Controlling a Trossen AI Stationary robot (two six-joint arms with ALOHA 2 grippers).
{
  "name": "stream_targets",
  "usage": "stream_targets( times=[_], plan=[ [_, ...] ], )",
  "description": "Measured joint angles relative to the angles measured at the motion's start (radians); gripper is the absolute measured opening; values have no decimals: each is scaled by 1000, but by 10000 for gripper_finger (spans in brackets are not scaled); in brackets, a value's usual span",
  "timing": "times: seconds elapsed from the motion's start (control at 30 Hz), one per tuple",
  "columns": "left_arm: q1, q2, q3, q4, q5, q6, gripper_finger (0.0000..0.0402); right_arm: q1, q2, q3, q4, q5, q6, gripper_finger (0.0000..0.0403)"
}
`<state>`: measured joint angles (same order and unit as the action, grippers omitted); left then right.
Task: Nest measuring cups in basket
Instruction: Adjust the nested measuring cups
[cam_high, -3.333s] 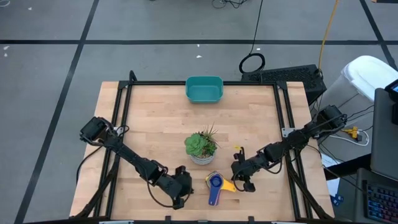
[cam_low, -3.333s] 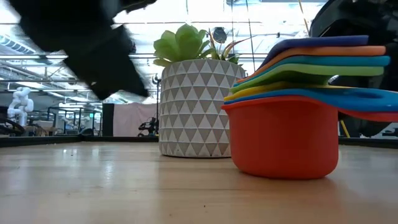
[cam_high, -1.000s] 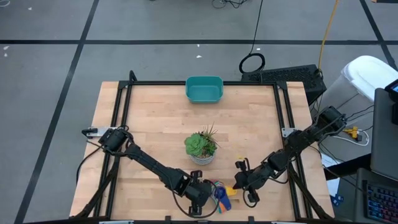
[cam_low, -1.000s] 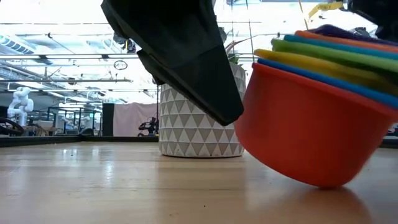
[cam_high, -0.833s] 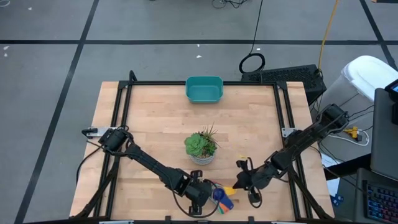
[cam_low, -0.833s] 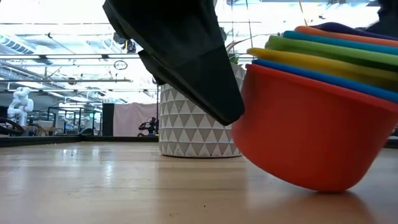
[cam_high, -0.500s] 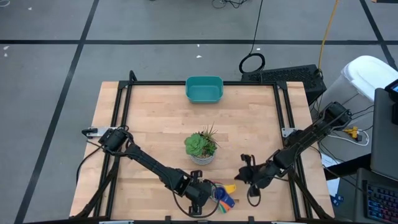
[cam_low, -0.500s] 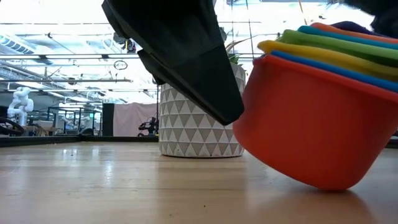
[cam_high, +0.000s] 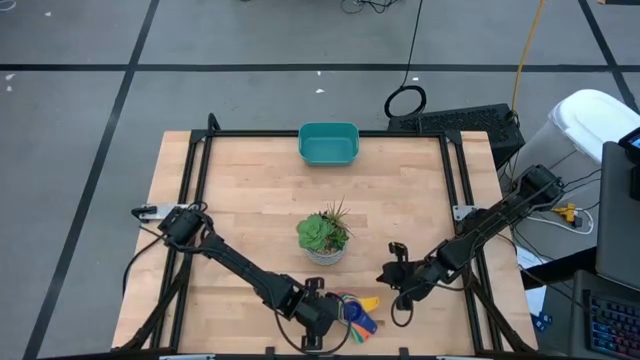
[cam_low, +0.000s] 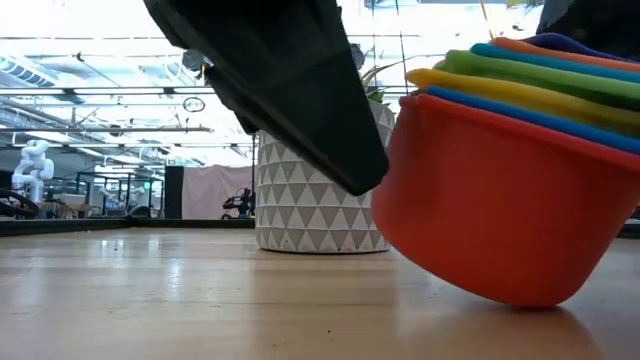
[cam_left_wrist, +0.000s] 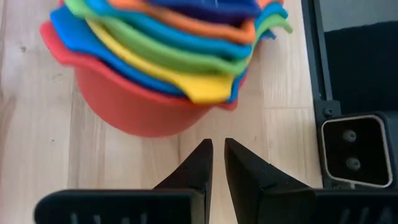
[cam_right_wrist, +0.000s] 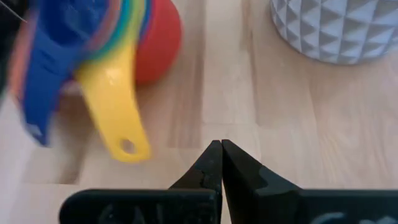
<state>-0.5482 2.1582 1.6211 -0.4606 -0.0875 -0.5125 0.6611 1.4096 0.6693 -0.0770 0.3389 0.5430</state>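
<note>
The measuring cups (cam_high: 352, 314) sit nested in one stack near the table's near edge, red outermost (cam_low: 500, 200). The stack is tipped toward the table's right, resting on the red cup's lower edge. Its handles fan out toward the right. My left gripper (cam_high: 333, 312) is just left of the stack, with its fingers (cam_left_wrist: 217, 144) a narrow gap apart in front of the red cup (cam_left_wrist: 137, 106). My right gripper (cam_right_wrist: 221, 144) is shut and hovers right of the stack (cam_high: 384, 278), short of the yellow handle (cam_right_wrist: 118, 106). The teal basket (cam_high: 328, 143) stands at the far edge. My left gripper is close against the red cup's left side (cam_low: 395, 180), level with it. I cannot tell whether it touches the cup. In the left wrist view the fingertips end just short of the cup's wall.
A succulent in a white patterned pot (cam_high: 323, 237) stands mid-table, between the stack and the basket, just beyond the cups (cam_low: 320, 170). A black frame rail and a small camera block (cam_left_wrist: 351, 149) run along the near edge beside the stack. Bare wood lies to the left and far right.
My right gripper has drawn back from the yellow handle toward the far-right and stays shut. My left gripper has shifted slightly toward the near edge beside the stack. The stack has tipped from level toward the right and rocked a little.
</note>
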Motion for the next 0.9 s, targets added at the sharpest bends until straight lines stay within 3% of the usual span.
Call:
stream_targets(
  times=[0.27, 0.5, 0.7, 0.9],
  plan=[
    [-25, 0, 0, 93, 55, -15, 44, -6, 134, -2, 72, -4, 24, 0],
    [-44, 0, 0, 110, 62, -12, 44, -6, 142, -2, 124, -6, 13, 0],
    [-53, 0, 45, 143, 62, 93, 44, -5, 140, -2, 118, -10, 2, 0],
    [-50, -1, 61, 89, 61, 93, 44, 56, 71, 49, 129, 162, -133, 0]
  ],
)
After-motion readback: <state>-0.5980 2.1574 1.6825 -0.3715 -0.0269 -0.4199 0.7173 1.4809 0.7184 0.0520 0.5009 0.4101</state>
